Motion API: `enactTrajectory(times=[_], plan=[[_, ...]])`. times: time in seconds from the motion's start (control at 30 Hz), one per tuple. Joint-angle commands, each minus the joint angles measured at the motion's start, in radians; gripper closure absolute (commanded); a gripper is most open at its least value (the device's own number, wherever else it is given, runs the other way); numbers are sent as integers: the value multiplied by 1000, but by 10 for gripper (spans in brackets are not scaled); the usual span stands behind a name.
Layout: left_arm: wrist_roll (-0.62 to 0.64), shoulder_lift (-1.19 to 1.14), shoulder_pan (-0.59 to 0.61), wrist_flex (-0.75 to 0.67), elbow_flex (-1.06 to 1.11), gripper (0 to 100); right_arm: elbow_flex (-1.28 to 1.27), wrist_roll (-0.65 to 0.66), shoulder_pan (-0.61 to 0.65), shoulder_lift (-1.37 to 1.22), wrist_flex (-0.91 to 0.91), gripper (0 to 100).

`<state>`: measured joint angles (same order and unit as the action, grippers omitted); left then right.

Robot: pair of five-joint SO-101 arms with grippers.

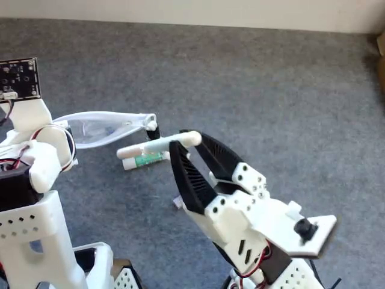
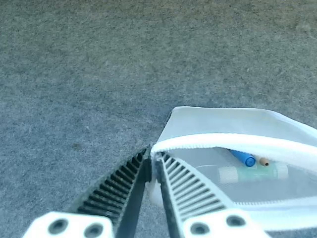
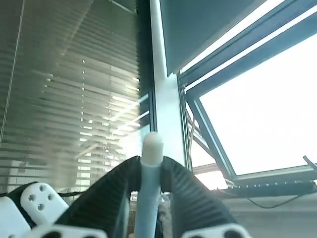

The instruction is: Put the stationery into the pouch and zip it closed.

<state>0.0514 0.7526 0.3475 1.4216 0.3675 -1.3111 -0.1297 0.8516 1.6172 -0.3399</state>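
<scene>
A: Right claw (image 1: 187, 142), nearest the front. What has it got?

B: Its black fingers are clamped across a pale pen (image 1: 144, 148), close to the rounded end. The pen sits roughly level above the grey bench (image 1: 271, 72), and its long free end points toward the left arm. From the right wrist, the same claw (image 3: 150, 166) pinches the pen (image 3: 151, 146) with a window frame (image 3: 163, 99) and blinds (image 3: 74, 99) behind.

A: And just past it?

B: A green-labelled stick (image 1: 144, 160) lies flat on the bench, right by the pen's free end in the picture. I cannot tell whether they touch.

A: Where is the pouch?

B: A little farther back. The clear pouch (image 1: 108, 129) stretches from the left arm toward the pen, with its mouth gaping. The left claw (image 2: 152, 157) is squeezed tight on the pouch (image 2: 237, 129) at one end of the white rim.

A: Anything in it?

B: A blue pen (image 2: 242, 158) shows through the opening. A pale green tube (image 2: 252, 172) shows there too, but I cannot tell whether it is inside or behind the clear wall.
</scene>
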Motion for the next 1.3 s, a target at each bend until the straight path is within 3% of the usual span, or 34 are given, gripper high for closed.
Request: enactTrajectory(times=[0.0,0.4,0.63,0.87,1.1,1.27], plan=[[12,-4,10,-5,19,994,-10,-3,8,-101,-156,995],[12,2,10,-9,38,994,-1,-3,1,-513,-578,995],[12,4,10,-9,39,994,18,-3,-62,-734,-694,995],[12,4,10,-9,39,994,24,-3,-56,-898,-728,995],[12,4,10,-9,39,994,16,0,39,-931,-722,995],[12,4,10,-9,41,994,7,135,76,-938,-720,993]])
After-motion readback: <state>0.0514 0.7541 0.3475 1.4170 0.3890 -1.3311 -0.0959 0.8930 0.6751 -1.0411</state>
